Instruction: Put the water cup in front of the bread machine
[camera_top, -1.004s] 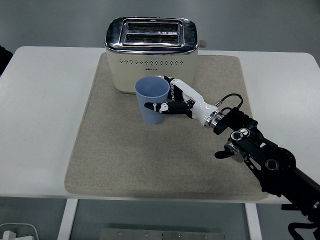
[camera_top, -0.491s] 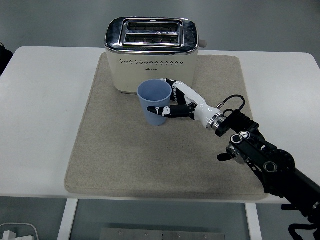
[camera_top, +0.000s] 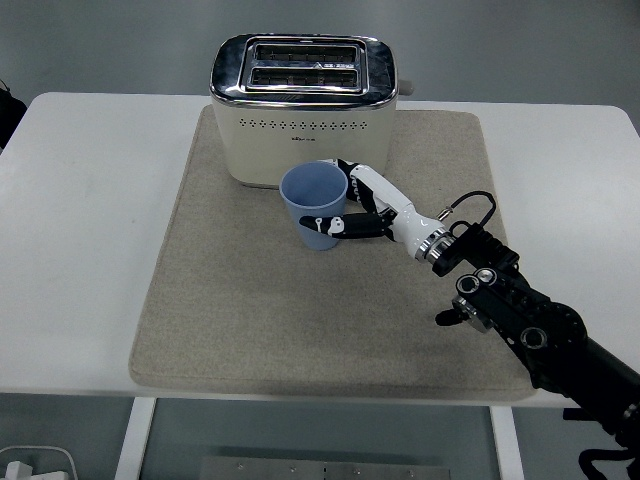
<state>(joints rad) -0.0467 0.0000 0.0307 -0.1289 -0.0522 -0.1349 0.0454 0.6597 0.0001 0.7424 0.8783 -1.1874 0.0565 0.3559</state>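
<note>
A light blue water cup stands upright on the beige mat, just in front of the cream and chrome bread machine. My right hand reaches in from the lower right and is curled around the cup's right side, thumb across its front and fingers behind it. The cup's mouth faces up and looks empty. No left arm shows in the picture.
The mat covers the middle of the white table. My right forearm crosses the mat's lower right corner. A dark object shows at the left edge.
The cup, held in my right hand, has shifted a little to the right and toward the near side, and now sits lower against the mat.
</note>
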